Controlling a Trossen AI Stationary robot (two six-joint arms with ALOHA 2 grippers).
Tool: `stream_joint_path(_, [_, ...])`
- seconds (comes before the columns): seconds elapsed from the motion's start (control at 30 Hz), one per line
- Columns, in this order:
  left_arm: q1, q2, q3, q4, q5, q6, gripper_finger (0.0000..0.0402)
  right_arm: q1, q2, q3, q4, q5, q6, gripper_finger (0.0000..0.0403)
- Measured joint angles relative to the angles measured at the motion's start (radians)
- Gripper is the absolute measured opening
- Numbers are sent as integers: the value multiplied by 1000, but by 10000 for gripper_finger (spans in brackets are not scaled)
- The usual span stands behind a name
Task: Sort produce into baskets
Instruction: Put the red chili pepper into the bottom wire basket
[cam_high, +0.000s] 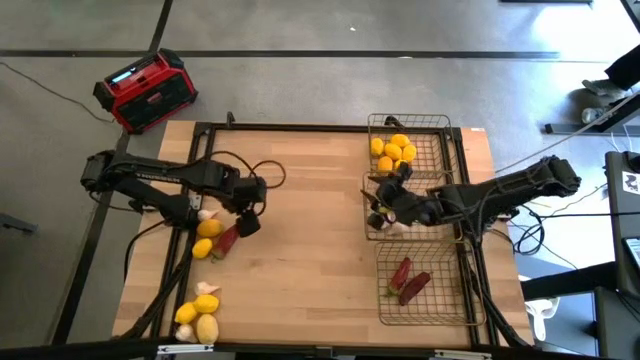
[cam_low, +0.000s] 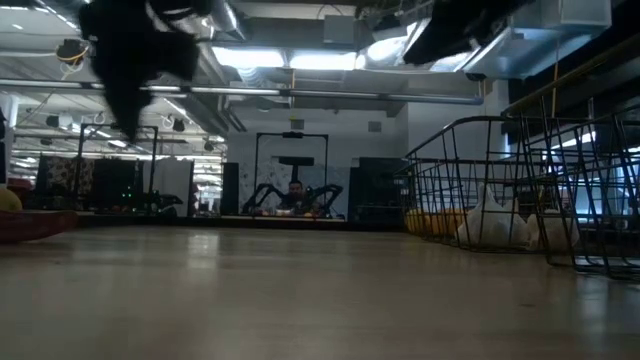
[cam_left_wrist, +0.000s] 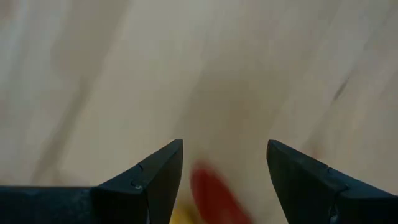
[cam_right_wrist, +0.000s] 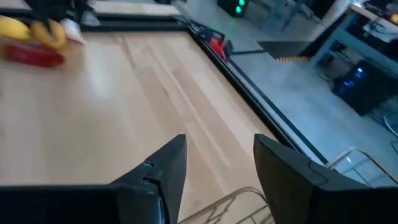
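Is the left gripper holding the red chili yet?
No. The left gripper has open, empty fingers, and the red chili lies on the table beneath them.

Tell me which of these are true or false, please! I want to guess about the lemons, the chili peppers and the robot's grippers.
1. The round yellow lemons sit in the far bronze wire-mesh basket. True.
2. The near wire basket holds white garlic. False: it holds long dark red chili peppers.
3. The left gripper is open above a red chili pepper. True.
4. The right gripper is carrying a lemon. False: it is open, with nothing between its fingers.
5. A red-and-black boxy radio stands on the wooden table. False: it stands on the floor beyond the table's far left corner.
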Motion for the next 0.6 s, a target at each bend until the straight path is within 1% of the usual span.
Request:
stream_joint_path(0.07, [-21,0,-1,-69,22,-61,227,-24,10,0,-8,-24,1,182])
stream_joint_path(0.13, [-38,0,-18,-91,30,-100,227,-40,17,0,-7,-61,1,182])
stream_joint_path(0.23, [-54,0,-69,-76,64,-123,227,-54,31,0,-4,-137,1,182])
stream_joint_path(0.3, [-55,0,-108,-69,76,-125,227,-56,38,0,-4,-164,1,182])
stream_joint_path(0.47, [-54,0,-204,-24,76,-116,227,-55,46,0,0,-178,1,182])
stream_joint_path(0.6, [-54,0,-269,63,76,-99,227,-55,46,0,10,-177,1,182])
